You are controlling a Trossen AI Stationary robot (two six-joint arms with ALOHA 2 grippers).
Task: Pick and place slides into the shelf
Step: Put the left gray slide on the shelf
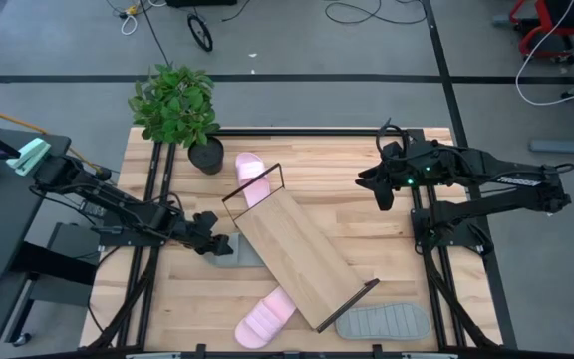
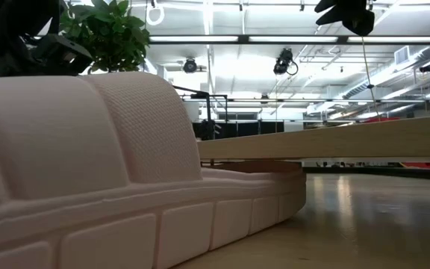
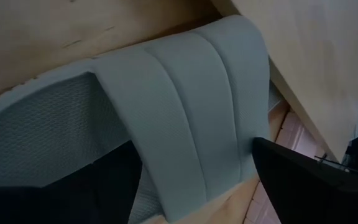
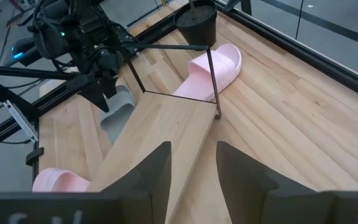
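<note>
The shelf [image 1: 302, 257] lies slantwise across the table, a wire frame at each end. One grey slide [image 1: 239, 249] lies sole down beside the shelf's left edge, partly under it. My left gripper [image 1: 207, 242] is down at this slide, open, with its fingers on either side of the ribbed strap [image 3: 185, 118]. The second grey slide [image 1: 385, 322] lies at the shelf's near end. One pink slide [image 1: 251, 179] lies at the far end under the wire frame. The other pink slide [image 1: 265, 319] pokes out from under the near part. My right gripper [image 1: 382, 189] hangs open above the table's far right. My left gripper straddles the grey slide's strap across its width, coming down at a slant from the table's left. One finger [image 3: 86, 193] lies over the footbed at the strap's heel-side edge, and the other finger [image 3: 303, 180] stands against its toe-side edge [image 3: 250, 140]. Whether they touch, I cannot tell. The slide rests on the table.
A potted plant [image 1: 177, 110] stands at the far left corner, close to the far pink slide. Dark frame rails [image 1: 155, 189] run along the left and right sides of the table. Bare wood [image 1: 367, 234] shows between the shelf and the right arm.
</note>
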